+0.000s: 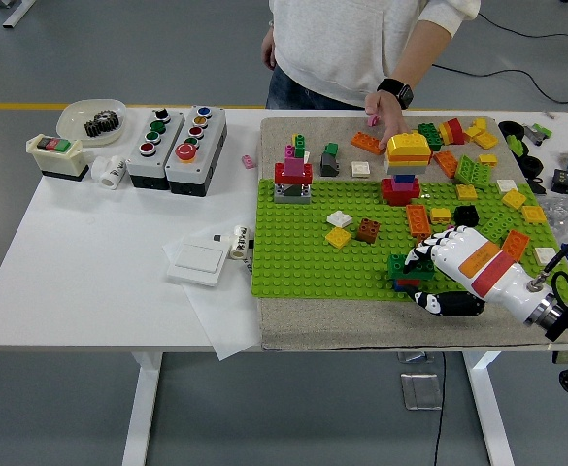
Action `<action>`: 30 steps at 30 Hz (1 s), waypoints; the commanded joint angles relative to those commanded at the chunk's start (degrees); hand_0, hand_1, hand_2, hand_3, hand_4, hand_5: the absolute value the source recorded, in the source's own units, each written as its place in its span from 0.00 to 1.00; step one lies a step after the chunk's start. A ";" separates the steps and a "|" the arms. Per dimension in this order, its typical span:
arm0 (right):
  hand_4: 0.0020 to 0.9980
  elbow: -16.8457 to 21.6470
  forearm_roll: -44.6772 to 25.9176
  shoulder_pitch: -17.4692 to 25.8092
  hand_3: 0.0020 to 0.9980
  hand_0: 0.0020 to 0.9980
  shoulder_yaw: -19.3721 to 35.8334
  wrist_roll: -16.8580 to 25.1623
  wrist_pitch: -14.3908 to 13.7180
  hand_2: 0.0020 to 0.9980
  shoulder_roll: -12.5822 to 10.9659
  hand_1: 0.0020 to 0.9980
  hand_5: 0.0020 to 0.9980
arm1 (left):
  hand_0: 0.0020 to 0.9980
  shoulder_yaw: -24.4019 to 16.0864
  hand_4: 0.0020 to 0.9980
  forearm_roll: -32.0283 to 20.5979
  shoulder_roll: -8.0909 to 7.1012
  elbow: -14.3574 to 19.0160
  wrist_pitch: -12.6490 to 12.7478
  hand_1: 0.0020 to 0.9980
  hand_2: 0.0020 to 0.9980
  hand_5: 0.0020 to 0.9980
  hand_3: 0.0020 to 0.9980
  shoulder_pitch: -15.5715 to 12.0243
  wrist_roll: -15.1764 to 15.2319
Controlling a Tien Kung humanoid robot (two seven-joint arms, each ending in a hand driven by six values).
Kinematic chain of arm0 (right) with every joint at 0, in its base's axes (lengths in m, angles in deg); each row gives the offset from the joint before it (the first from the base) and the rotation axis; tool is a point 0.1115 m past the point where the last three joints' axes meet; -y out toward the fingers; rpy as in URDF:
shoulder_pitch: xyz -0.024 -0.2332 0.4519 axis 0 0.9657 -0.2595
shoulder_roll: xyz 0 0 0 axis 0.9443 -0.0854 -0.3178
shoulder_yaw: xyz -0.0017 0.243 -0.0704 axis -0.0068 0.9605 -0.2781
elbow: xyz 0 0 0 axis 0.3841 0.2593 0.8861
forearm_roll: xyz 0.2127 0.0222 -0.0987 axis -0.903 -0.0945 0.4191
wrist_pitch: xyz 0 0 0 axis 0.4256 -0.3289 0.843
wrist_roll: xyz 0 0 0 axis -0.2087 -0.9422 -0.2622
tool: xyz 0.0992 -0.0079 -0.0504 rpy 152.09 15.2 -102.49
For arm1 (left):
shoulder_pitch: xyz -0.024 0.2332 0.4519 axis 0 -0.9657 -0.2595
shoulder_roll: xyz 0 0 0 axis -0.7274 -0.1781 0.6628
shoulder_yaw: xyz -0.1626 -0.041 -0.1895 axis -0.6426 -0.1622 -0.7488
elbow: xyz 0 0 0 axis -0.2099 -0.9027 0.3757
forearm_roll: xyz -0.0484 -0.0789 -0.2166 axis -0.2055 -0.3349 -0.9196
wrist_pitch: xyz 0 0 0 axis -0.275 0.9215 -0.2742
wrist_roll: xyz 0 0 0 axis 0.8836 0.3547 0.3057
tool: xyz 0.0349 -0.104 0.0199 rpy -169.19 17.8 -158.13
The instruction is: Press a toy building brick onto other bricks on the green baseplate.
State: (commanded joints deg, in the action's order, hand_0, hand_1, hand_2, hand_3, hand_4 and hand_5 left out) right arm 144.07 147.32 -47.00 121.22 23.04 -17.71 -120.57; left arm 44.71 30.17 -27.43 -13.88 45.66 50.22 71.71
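The right hand (451,267) is seen low over the green baseplate (303,252), its white fingers (427,248) curled down onto a dark green brick (407,265), which is held seated on a small red and blue stack (407,282) directly under the fingertips. The thumb (449,304) is laid just nearer, off the baseplate's edge. Well beyond the hand, a pink piece (373,120) is pinched in the person's hand (386,116) above the far bricks.

Glossy plastic bricks (409,149), studded green baseplate (303,248), coarse beige cloth mat (342,328).
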 joint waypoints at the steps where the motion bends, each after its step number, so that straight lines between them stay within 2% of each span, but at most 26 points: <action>1: 0.63 -0.05 0.01 -0.03 0.51 0.40 0.01 -0.02 0.01 0.50 0.00 0.44 0.48 | 0.50 0.02 0.83 -0.04 0.00 0.00 0.00 0.61 0.77 0.84 0.79 0.01 0.02; 30: 0.63 -1.24 0.26 0.23 0.51 0.40 -0.60 -0.14 0.30 0.50 0.12 0.44 0.48 | 0.50 0.43 0.83 -0.48 0.15 0.08 -0.10 0.61 0.77 0.83 0.79 0.17 0.24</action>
State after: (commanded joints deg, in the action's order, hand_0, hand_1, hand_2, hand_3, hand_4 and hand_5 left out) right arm 142.84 147.57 -46.77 120.62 22.91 -17.40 -120.44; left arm 45.13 29.69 -27.28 -13.80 45.56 50.39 71.94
